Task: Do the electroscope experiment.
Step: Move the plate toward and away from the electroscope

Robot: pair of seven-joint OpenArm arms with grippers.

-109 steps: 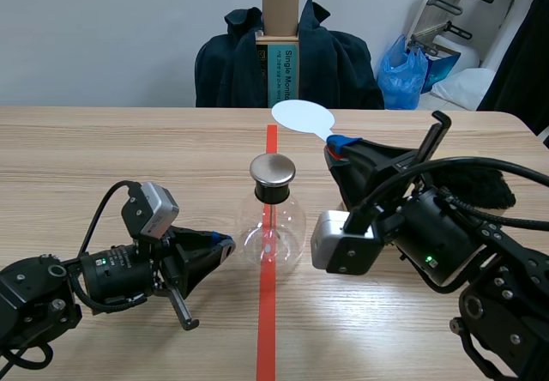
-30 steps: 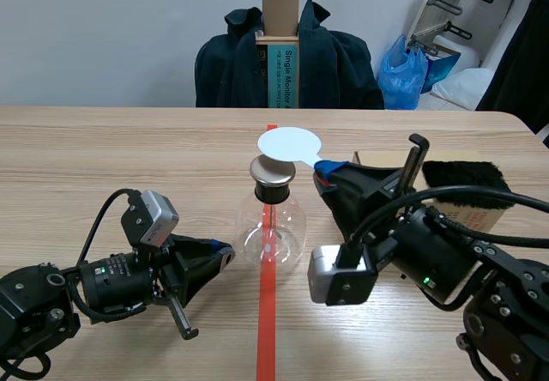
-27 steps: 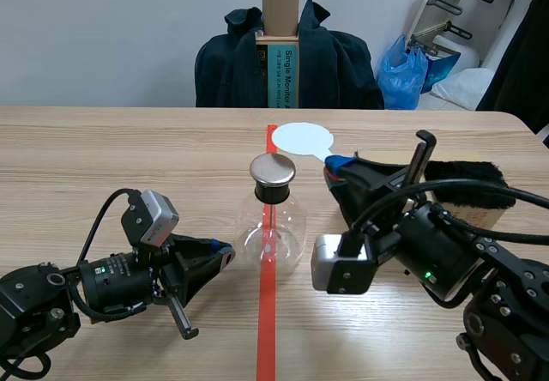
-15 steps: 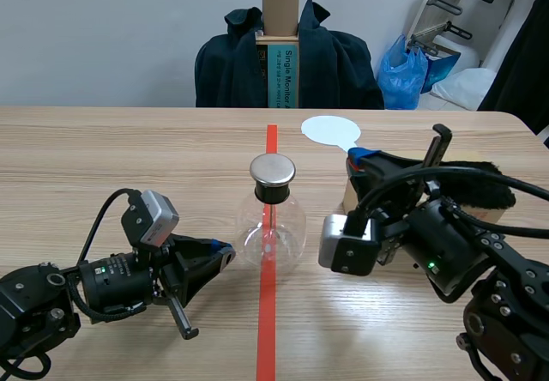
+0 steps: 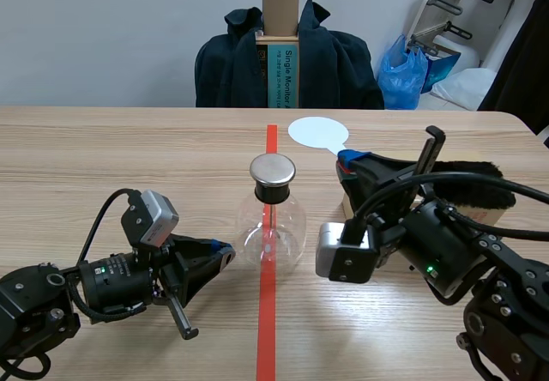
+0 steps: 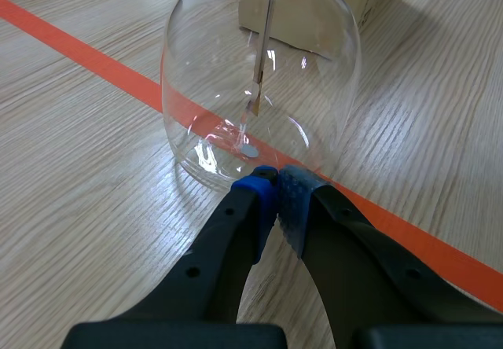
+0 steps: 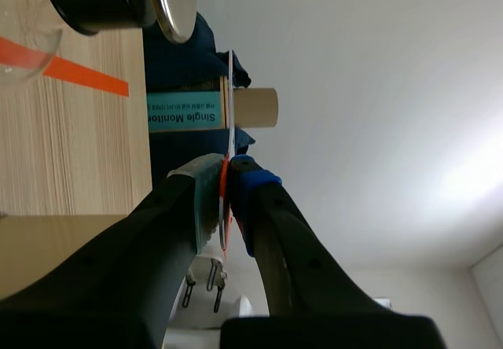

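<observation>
Your right gripper (image 5: 346,155) is pinching the white paddle (image 5: 317,130) above the wooden table (image 5: 129,158), with a jacket-draped chair (image 5: 232,63) standing behind. The glass flask (image 5: 272,222) is standing between your grippers, and your closed, empty left gripper (image 5: 225,250) is lying just beside its base.

The left pincer (image 5: 225,249) lies low, fingers (image 6: 253,201) pressed together on nothing, while the right pincer (image 5: 347,155) stands raised and rolled sideways, clamped on a white disc (image 5: 317,130) by its stem.

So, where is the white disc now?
Scene view: the white disc is held in the right hand, beyond and right of the glass flask.
</observation>
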